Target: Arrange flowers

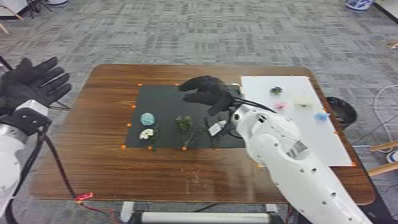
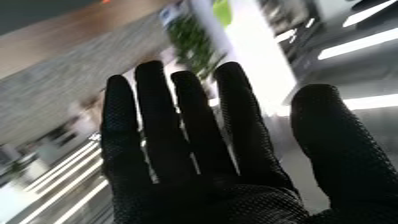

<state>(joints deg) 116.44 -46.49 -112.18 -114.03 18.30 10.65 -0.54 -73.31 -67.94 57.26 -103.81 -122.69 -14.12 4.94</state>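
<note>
Head view, nearer hand: the right hand in its black fabric glove [image 1: 210, 94], over the far part of the dark grey mat [image 1: 163, 96]; the left hand in its black fabric glove [image 1: 32, 89] is well apart, off the surface's left side.
Head view, task's thing: the green leafy stem [image 1: 185, 124], lying on the mat on the brown wooden surface [image 1: 151, 175], is probably the next to be picked, though the other flowers are possible too.
Head view, direction: the stem lies on the robot's side of the right fingertips, almost straight back from them.
Head view, long axis: near to far, while the right fingers point mostly leftward, across it; a grasp likely calls for drawing the hand back, then lowering it.
Head view, neighbours: the light blue flower head [image 1: 147, 119] and the white flower [image 1: 147, 134] lie left of the stem; the white piece [image 1: 217, 127] to its right is part of the right wrist's camera mount.
Head view, left fingers: straight and spread apart, holding nothing.
Right wrist view, right fingers: straight, slightly apart, thumb well clear of them, nothing clamped.
Right wrist view, past the fingertips: dark green foliage [image 2: 194, 41]; whether it belongs to the task, I cannot tell.
</note>
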